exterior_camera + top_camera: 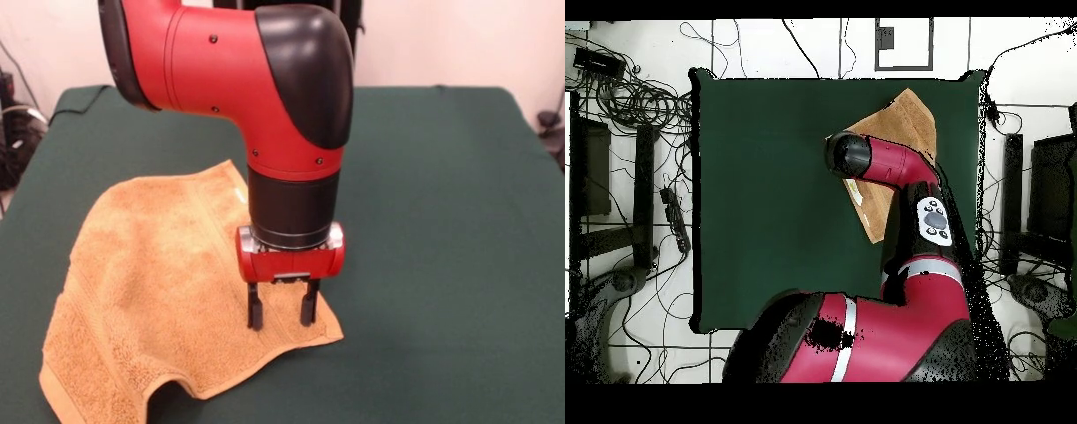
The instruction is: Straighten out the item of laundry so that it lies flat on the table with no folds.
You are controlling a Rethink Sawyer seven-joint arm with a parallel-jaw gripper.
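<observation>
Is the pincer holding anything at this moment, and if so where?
Nothing is held: the pincer is open, its tips at the tan-orange terry towel near a corner on the dark green table.

Towel [150, 265] tan-orange, woven border bands; table [441, 221] dark green; arm [238, 71] red — black.

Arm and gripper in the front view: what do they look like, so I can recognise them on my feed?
The arm is glossy red with a black rounded elbow cap and a black cylindrical wrist section. Small dark screws dot the red shell. The gripper has a red body with silver side fittings and two short black fingers. The overhead view shows a grey button pad on the arm.
</observation>
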